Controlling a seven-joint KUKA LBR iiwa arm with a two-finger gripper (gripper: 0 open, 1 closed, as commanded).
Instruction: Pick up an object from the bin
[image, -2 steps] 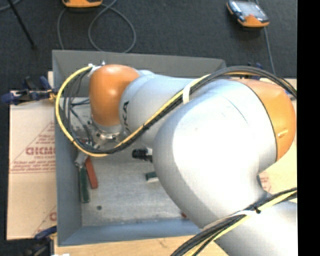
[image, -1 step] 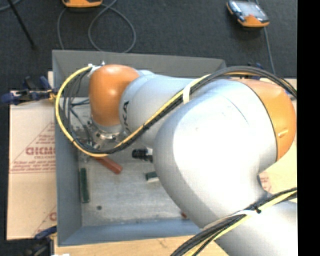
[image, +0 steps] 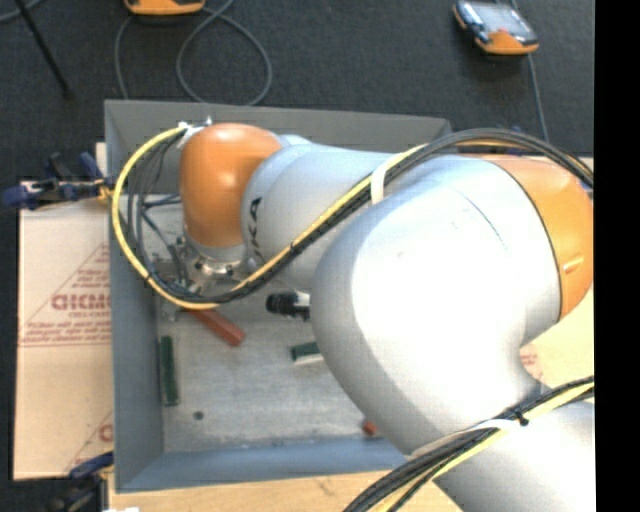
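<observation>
My gripper (image: 195, 278) sits by the upper-left corner of the bin (image: 135, 420), an orange-red stick (image: 221, 328) just beside it; I cannot tell if it's spread

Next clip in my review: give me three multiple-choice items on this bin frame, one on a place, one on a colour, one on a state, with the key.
1. Where in the bin is the gripper?
A. upper left
B. lower right
C. lower left

2. What colour is the long bar beside the left wall?
A. yellow
B. dark green
C. white

3. How is the red-orange block just below the gripper placed?
A. standing on the bin's rim
B. hanging above the bin
C. lying on the bin floor

Key:
1 A: the gripper, under the orange wrist cover, is near the upper left corner.
2 B: the bar shows dark green against the grey floor.
3 C: the block lies flat on the floor.
</observation>
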